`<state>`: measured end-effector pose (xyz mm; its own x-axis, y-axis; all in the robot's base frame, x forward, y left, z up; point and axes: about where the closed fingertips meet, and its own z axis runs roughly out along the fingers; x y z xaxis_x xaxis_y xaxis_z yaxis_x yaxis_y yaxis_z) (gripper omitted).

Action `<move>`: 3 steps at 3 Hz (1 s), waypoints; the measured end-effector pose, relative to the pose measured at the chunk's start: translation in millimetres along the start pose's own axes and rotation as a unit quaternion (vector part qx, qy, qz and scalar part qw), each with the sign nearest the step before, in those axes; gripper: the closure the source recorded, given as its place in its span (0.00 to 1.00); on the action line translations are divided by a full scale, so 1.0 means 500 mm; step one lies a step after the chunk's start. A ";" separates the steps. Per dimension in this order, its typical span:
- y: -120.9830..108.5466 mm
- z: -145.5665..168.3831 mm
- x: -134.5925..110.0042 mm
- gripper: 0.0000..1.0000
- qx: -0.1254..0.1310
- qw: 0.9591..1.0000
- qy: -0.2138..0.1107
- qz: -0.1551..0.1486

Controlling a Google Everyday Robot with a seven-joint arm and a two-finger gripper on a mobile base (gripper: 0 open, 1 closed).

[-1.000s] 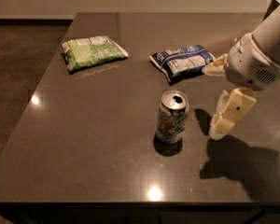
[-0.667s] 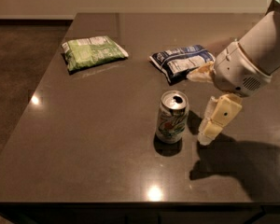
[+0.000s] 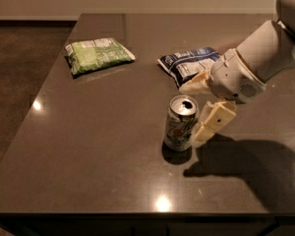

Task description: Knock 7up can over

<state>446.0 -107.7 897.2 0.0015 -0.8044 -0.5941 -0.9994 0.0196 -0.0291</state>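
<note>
The 7up can (image 3: 179,127) stands upright near the middle of the dark table (image 3: 98,146), silver-white with green and reddish marks and an open pull-tab top. My gripper (image 3: 191,114) comes in from the right on a white arm (image 3: 265,53). It is open and empty. Its lower finger (image 3: 214,122) points down-left and sits against the can's right side. Its upper finger (image 3: 194,85) reaches left behind the can's top. I cannot tell whether the lower finger is touching the can.
A green snack bag (image 3: 97,54) lies at the back left of the table. A dark blue snack bag (image 3: 189,64) lies just behind the gripper. The table's left edge drops to a dark floor (image 3: 19,82), and its front edge is some way in front of the can.
The gripper has moved left toward the can, from a gap beside it to right against its right side. The can still stands upright in the same place.
</note>
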 end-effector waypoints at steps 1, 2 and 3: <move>-0.003 -0.002 -0.004 0.43 -0.007 1.000 -0.008 0.006; -0.010 -0.017 -0.012 0.64 -0.002 1.000 -0.007 0.013; -0.032 -0.043 -0.013 0.88 0.013 1.000 0.011 0.022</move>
<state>461.3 -115.6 918.8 -0.0434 -0.8151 -0.5777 -0.9972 0.0708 -0.0249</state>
